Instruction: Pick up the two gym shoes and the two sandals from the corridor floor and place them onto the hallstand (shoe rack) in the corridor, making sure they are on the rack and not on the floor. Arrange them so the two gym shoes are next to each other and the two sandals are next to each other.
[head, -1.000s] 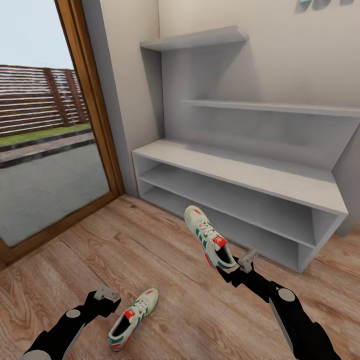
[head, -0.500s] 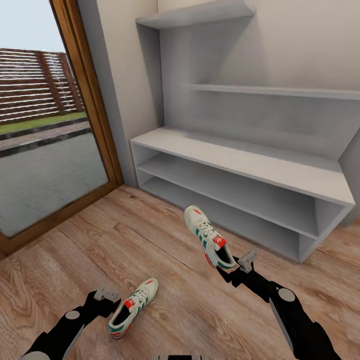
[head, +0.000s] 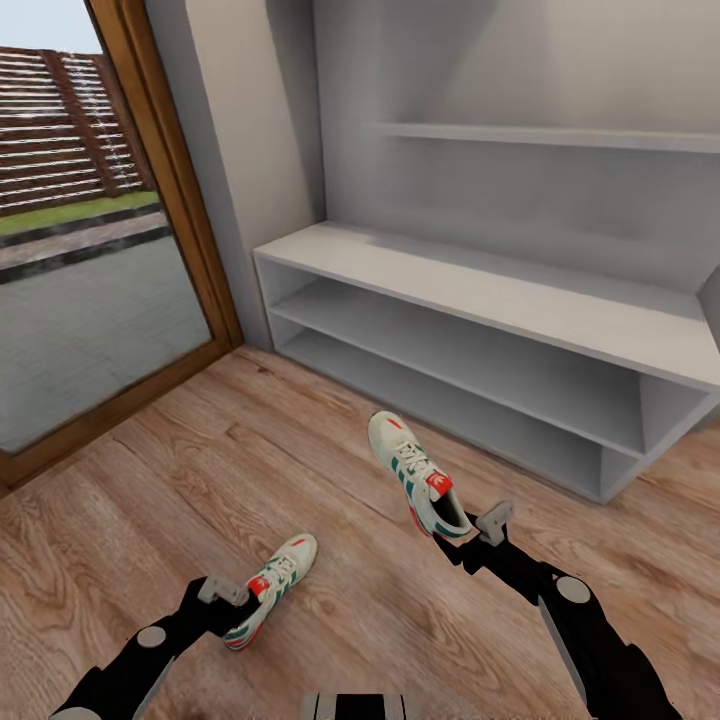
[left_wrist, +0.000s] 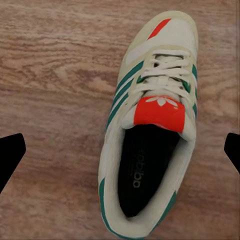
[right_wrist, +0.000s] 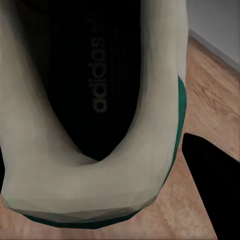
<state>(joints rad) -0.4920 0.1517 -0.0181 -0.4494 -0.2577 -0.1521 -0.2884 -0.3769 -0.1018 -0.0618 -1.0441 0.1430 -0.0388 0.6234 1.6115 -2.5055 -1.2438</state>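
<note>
from the head camera, we see our right gripper (head: 452, 528) clamped on the heel of one shoe (head: 412, 474), held clear of the wood floor (head: 200, 470) with its toe aimed toward the rack (head: 480, 300). the rack stands against the wall ahead, its top and two open shelves bare, with a floating shelf (head: 560, 135) above it and a wood-framed glass door (head: 190, 200) to its left. lower left, the second shoe (head: 275, 585) lies on the floor, toe pointing toward the rack, and our left gripper (head: 228, 600) sits right at its heel end; whether it touches the shoe we cannot tell from here. from the left wrist camera, we look straight down on that second shoe (left_wrist: 150, 125), upright on the planks (left_wrist: 55, 75), white laces, green stripes, an orange tongue patch and a dark insole showing; the two dark fingertips (left_wrist: 10, 155) stand wide apart on either side of it, not touching it. from the right wrist camera, the held shoe (right_wrist: 100, 150) sits very close, its dark inside and cream heel collar with a green edge facing us, one dark finger (right_wrist: 210, 180) beside the heel, with floor (right_wrist: 210, 95) and a strip of the rack's white base (right_wrist: 220, 30) beyond.
</note>
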